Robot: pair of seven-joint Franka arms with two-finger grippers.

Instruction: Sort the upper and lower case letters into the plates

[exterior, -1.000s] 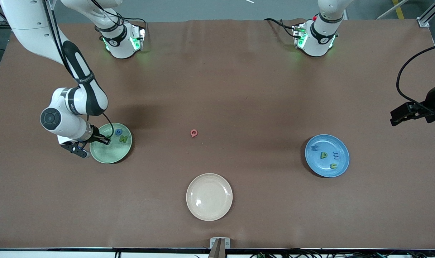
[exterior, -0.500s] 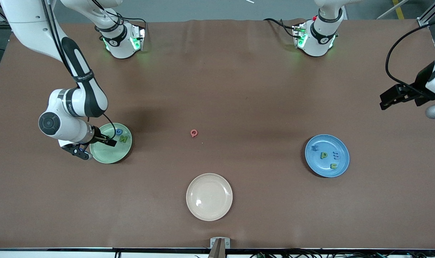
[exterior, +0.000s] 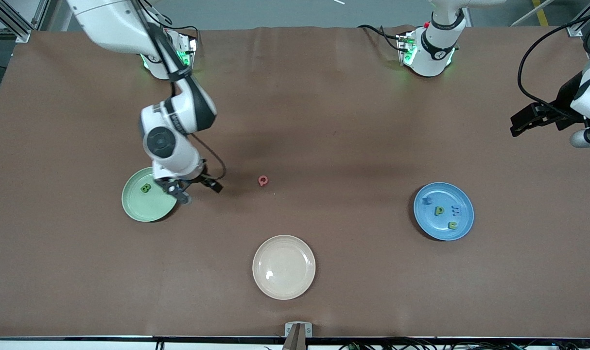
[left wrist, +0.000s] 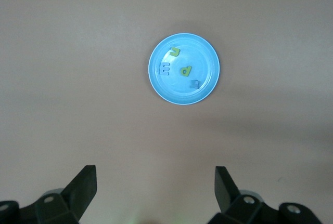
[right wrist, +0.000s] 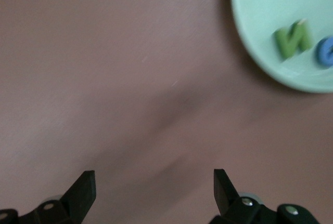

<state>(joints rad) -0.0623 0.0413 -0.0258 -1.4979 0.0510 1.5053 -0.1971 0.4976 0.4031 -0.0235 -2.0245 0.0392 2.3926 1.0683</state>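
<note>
The mint green plate lies toward the right arm's end and holds a green letter; the right arm hides part of it. In the right wrist view the same plate shows a green N and a blue letter. My right gripper hangs open and empty over bare table, between that plate and the small red letter. The blue plate holds several letters. My left gripper waits open and high; its view looks down on the blue plate.
A cream-beige plate without letters sits nearer the front camera, mid-table. Brown table cover spreads around the red letter. Both arm bases stand along the edge farthest from the camera.
My right gripper opened, left a green letter on the mint plate, and swung off the plate toward the red letter. The left arm drifted slightly away from the blue plate.
</note>
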